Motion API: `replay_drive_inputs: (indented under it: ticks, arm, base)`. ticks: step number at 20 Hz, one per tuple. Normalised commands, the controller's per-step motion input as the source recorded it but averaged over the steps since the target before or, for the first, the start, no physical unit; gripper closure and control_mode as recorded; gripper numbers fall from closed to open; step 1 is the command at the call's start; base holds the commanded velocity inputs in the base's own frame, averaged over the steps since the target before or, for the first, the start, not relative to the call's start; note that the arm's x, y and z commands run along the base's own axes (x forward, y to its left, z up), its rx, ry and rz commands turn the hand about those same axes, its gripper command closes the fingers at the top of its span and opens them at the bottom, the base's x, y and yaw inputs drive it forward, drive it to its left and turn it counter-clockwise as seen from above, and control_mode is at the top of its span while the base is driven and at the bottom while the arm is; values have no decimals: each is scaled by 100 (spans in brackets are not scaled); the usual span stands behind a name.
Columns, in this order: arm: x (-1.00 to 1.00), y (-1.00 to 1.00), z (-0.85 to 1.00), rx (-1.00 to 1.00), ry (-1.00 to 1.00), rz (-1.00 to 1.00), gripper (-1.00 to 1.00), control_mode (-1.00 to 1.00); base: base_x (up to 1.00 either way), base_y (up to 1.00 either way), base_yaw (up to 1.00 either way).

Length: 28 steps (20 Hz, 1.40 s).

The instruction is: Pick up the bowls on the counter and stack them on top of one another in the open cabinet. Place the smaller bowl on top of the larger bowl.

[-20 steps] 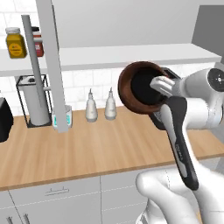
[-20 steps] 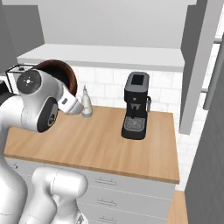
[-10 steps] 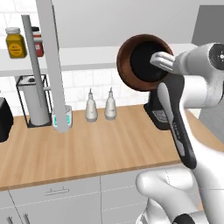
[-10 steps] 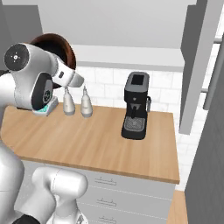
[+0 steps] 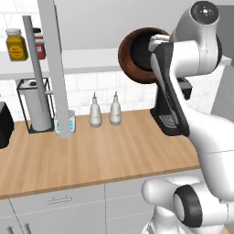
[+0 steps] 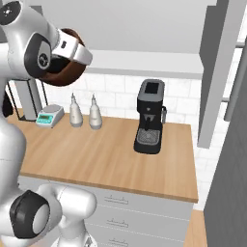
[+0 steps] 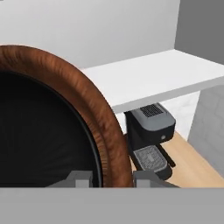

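Observation:
The larger bowl [image 5: 132, 64] of reddish-brown wood hangs in the air at shelf height, tipped on its side with its mouth toward the front. A glossy black round surface, the smaller bowl [image 7: 39, 135], sits nested inside it. My gripper [image 7: 113, 179] is shut on the larger bowl's rim [image 7: 107, 144], one finger inside and one outside. In the right base view the larger bowl [image 6: 67, 72] shows behind my hand [image 6: 72, 48]. The cabinet's white shelf [image 5: 91, 61] runs just behind the larger bowl, above the counter [image 5: 91, 155].
A black coffee machine [image 6: 149, 116] stands on the counter under the shelf's right end. Two white bottles [image 5: 95, 112] [image 5: 115, 109] stand by the wall, with a small scale [image 6: 49, 116] and a paper towel holder [image 5: 34, 105] further left. The thin grey door panel [image 5: 57, 68] hangs forward. Jars [image 5: 14, 45] sit on the shelf.
My arm has lifted the larger bowl slightly higher near shelf level and carried it a little to the left in the left base view.

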Motion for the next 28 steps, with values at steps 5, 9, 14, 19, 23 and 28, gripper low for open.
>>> replay_drive_inputs:
  ticks: [5, 9, 14, 19, 23, 28]
  arm:
    - [43, 0, 0, -1, 0, -5, 100, -100]
    - [95, 0, 0, -4, 0, -5, 100, -100]
    - [77, 0, -1, -2, 0, -4, 100, -100]
    - [62, 0, 0, 0, 0, -5, 100, -100]
    - [49, 0, -1, 0, 0, -9, 100, -100]
    - [50, -4, -5, 2, 0, -10, 100, -100]
  base:
    - [0, 0, 0]
    - [0, 0, 0]
    - [0, 0, 0]
    - [0, 0, 0]
    - [0, 0, 0]
    - [0, 0, 0]
